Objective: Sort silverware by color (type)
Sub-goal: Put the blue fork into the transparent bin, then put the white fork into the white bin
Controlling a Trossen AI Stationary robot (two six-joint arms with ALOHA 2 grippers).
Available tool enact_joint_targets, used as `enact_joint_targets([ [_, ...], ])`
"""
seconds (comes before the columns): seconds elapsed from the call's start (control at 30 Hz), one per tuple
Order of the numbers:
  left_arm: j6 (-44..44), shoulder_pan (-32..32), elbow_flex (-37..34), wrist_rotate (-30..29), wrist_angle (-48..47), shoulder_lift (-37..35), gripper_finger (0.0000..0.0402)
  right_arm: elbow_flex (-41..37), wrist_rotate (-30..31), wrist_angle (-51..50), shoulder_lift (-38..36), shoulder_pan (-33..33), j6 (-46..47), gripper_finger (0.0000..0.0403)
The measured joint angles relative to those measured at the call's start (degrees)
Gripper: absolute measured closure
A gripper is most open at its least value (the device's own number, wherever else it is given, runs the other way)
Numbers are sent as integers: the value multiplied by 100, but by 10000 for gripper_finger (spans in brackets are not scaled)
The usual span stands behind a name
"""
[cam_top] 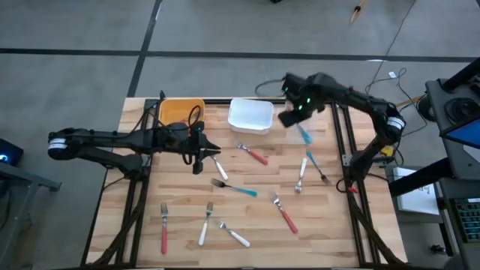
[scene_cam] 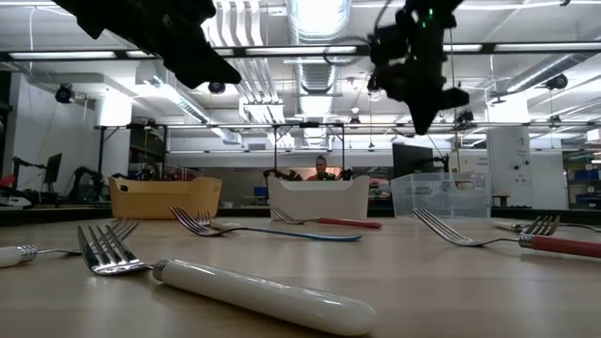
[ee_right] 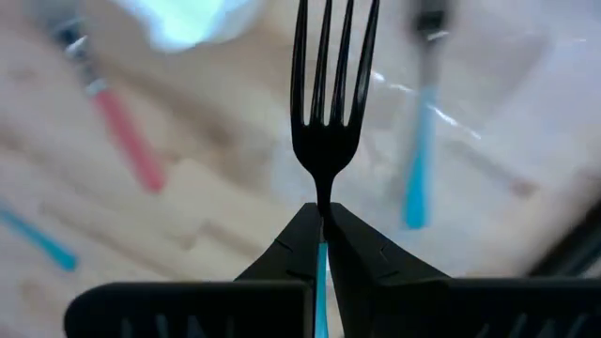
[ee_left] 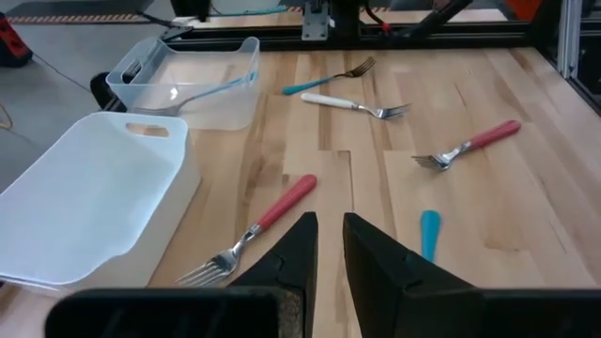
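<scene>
The wooden butcher-block table (cam_top: 255,225) stands on a grey floor crossed by dark lines. The white bin (cam_top: 250,115) at its far edge serves as landmark.

Far left of the white bin, the left arm reaches in over the table; its left gripper (cam_top: 199,160) hangs left of and nearer than the bin, beside the orange bin (cam_top: 180,111), fingers a narrow slit apart with nothing between them. Left and well toward the near edge lie a red-handled fork (cam_top: 164,229) and two white-handled forks (cam_top: 205,225) (cam_top: 234,235). A white-handled fork (cam_top: 218,166) lies just by the left gripper, and a teal-handled fork (cam_top: 234,187) lies nearer than the bin.

Just in front of the white bin lies a red-handled fork (cam_top: 253,154); farther toward the near edge, another red one (cam_top: 283,213).

Right of the white bin, the right gripper (ee_right: 322,225) hovers above the clear bin (ee_left: 192,83), clamped on a teal-handled fork (ee_right: 324,103) with its tines pointing away from the wrist. A teal-handled fork (ee_left: 208,90) lies inside the clear bin. Farther right and nearer lie a white-handled fork (cam_top: 301,175) and a teal-handled one (cam_top: 315,165).

Beyond the table, the low view shows a workshop with ceiling lights, ducts, racks, and a person (scene_cam: 322,170) behind the white bin.
</scene>
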Motion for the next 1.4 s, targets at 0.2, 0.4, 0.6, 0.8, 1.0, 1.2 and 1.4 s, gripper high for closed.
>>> enact_joint_targets([
  [0.2, 9, 0, 0, -520, -77, 0, 366, 0, 2, -28, 451, -1014, -930, 394],
  [0.4, 6, 0, 0, -739, -213, 0, 366, 0, 59, 58, 1052, -1369, -1612, 394],
  [0.6, 6, 0, 0, -741, -227, 0, 366, 0, 260, 161, 1601, -1384, -1804, 394],
  [0.8, 6, 0, 0, -743, -243, 0, 366, -2, 385, 181, 1891, -1384, -1880, 394],
  [1.0, 6, 0, 0, -745, -244, 0, 366, -2, 501, 318, 1911, -1384, -1868, 386],
  [1.2, 4, 0, 0, -745, -244, 0, 366, -2, 505, 452, 1902, -1380, -1851, 360],
  [1.4, 4, 0, -29, -747, -242, 0, 366, -2, 503, 684, 1900, -1369, -1845, 325],
])
